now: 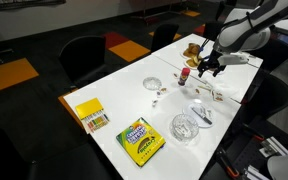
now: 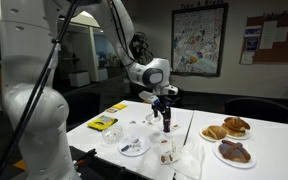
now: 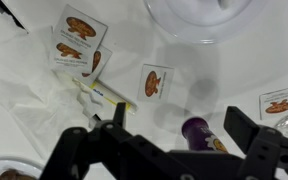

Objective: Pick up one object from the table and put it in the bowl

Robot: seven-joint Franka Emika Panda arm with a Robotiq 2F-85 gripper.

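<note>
The wide clear glass bowl (image 1: 185, 127) stands near the table's front edge, beside the yellow-green crayon box (image 1: 141, 140). A small upright bottle (image 1: 184, 74) stands mid-table; in the wrist view its base looks dark purple (image 3: 196, 130). My gripper (image 1: 209, 66) hovers off to the side of the bottle (image 2: 166, 122), as an exterior view (image 2: 164, 100) shows. In the wrist view the gripper (image 3: 184, 125) is open, with neither finger touching the bottle.
A smaller clear dish (image 1: 153, 85), a plate (image 1: 201, 113), a yellow box (image 1: 89, 115) and small picture cards (image 3: 152, 82) lie on the table. Pastry plates (image 2: 227, 128) sit at one end. A clear glass rim (image 3: 199, 20) shows in the wrist view.
</note>
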